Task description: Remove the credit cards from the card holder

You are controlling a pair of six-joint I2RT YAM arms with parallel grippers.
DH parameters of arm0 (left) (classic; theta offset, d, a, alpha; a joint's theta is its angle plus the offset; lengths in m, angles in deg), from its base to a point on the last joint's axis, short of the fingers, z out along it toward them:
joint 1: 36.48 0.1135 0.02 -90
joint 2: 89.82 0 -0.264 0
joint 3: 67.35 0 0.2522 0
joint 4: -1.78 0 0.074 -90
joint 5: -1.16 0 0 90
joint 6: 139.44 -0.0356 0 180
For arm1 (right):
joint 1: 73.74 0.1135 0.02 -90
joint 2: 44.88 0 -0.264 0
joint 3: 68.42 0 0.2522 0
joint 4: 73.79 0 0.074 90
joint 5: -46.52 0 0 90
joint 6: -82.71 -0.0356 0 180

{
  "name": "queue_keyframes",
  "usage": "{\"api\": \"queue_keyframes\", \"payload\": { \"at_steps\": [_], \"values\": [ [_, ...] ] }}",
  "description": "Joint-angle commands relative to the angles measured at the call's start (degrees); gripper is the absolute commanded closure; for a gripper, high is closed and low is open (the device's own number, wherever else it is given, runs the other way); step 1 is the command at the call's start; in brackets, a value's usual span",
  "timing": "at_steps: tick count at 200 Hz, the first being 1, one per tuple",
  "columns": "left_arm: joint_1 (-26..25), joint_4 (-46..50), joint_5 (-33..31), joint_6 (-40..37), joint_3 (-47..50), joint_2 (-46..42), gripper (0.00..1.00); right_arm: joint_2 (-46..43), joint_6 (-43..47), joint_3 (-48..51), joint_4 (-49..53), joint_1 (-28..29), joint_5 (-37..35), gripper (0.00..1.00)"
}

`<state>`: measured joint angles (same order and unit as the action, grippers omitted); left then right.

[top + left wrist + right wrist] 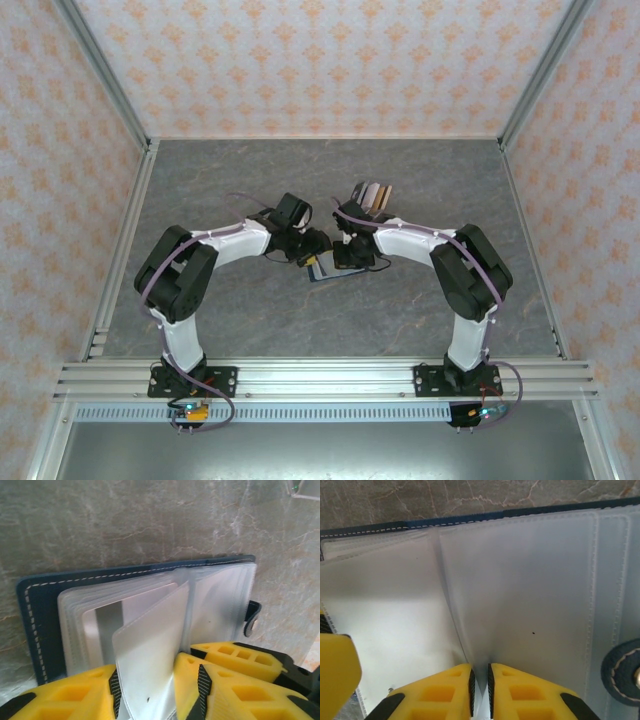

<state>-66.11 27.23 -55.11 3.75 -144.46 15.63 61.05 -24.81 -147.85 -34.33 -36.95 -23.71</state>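
Card holder point(40, 610): navy, lying open on the grey marbled table point(150, 520), between my arms. My left gripper point(147, 672): fingers flank one raised clear sleeve point(150, 630); grip cannot be told. My right gripper point(480, 675): fingers pinched together on a sleeve leaf point(455, 615).

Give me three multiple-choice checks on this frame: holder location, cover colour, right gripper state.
1. Where is the card holder?
A) middle of the table
B) far-left corner
C) on the near rail

2. Its cover colour?
A) red
B) navy
C) tan

3. Right gripper?
A) wide open
B) closed on a clear sleeve
C) holding a pen

Answers: A, the top view shows it mid-table. B, the left wrist view shows a navy stitched edge. B, the right wrist view shows barely a gap, with the sleeve in it.
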Motion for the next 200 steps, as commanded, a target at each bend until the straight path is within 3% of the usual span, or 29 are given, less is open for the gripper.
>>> {"api": "queue_keyframes", "payload": {
  "at_steps": [1, 40, 59, 127, 160, 200],
  "values": [
    [-0.17, -3.73, 2.70, 1.20, -1.28, 1.34, 0.56, -0.95, -0.59, 2.24, -0.24, -0.73, 0.23, 0.80],
    [-0.17, -10.65, 6.34, 3.54, 0.35, 1.04, 0.58, -11.45, -0.39, 9.10, -9.20, -1.02, -0.08, 0.62],
    [-0.71, -15.08, 8.93, 6.01, 0.74, 1.46, 0.58, -16.39, -0.87, 12.34, -13.11, -1.25, -1.00, 0.59],
    [-3.02, -14.57, 9.76, 7.11, -4.37, 4.50, 0.52, -28.37, -2.72, 21.27, -21.10, -3.04, -8.40, 0.59],
    [-3.61, -14.43, 8.74, 8.62, -7.58, 7.96, 0.46, -30.54, -1.93, 22.87, -22.71, -3.08, -7.23, 0.59],
    [-3.44, -12.72, 7.50, 9.17, -9.41, 9.44, 0.46, -28.29, -1.55, 22.00, -22.63, -3.02, -4.60, 0.60]
  ]
}}
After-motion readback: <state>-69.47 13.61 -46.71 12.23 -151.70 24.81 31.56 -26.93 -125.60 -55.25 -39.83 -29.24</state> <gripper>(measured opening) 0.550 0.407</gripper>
